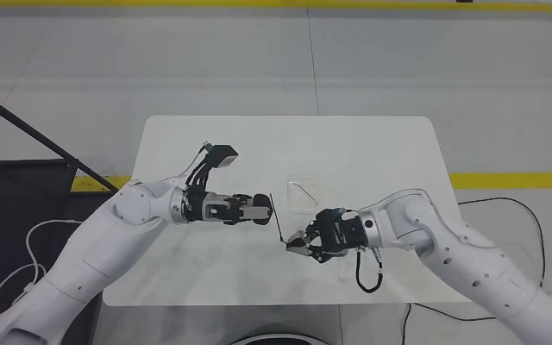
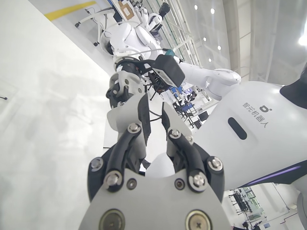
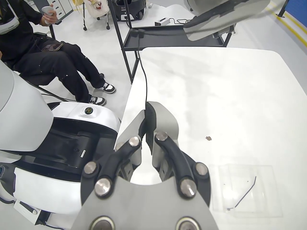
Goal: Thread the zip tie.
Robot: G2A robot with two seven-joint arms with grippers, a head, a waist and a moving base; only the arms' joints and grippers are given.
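Right gripper [image 1: 294, 242] jaws pressed on lower end of tie [image 1: 275, 216]; tie long axis roughly 12-to-6 in top view, free end toward 12. Left gripper [image 1: 264, 210] jaws slightly spread, tips just beside tie mid-length, tie at its 3 o'clock; left nearer free end
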